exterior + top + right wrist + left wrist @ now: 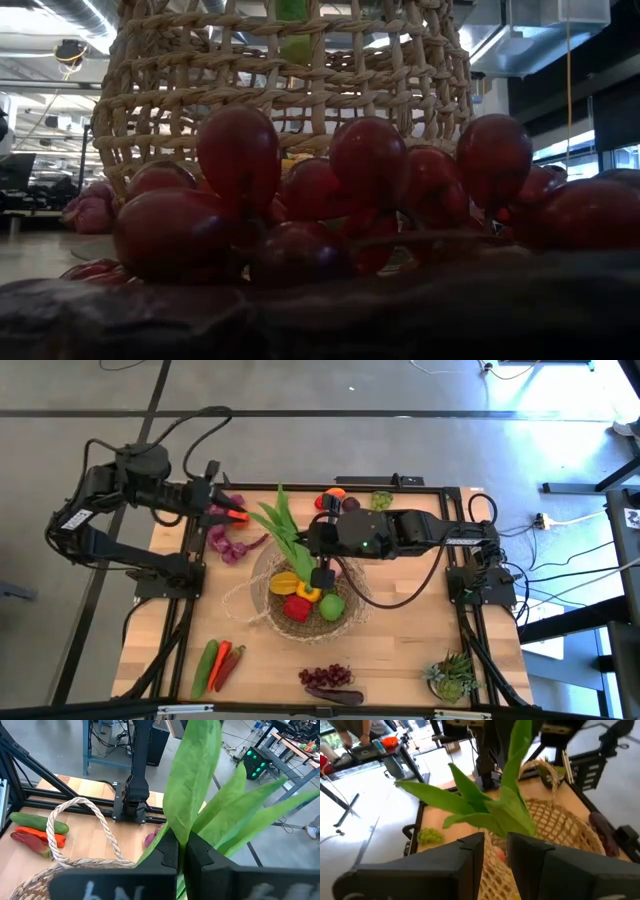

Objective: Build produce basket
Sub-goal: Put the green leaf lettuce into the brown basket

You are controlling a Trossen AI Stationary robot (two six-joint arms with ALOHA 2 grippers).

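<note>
The right end effector (322, 576), pressed together, pinched the green leafy fabric stalk (283, 525) low at its stem, above the round tan wicker basket (262, 598). The stalk appeared light and floppy; gripping the firmer stem suited it.

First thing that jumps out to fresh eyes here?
The big green leafy stalk fanning up out of the wicker basket at the table's centre, its base pinched in the right claw over the basket. Next, the red and yellow peppers and the green apple inside the basket. The left claw is near the table's far-left edge.
</note>
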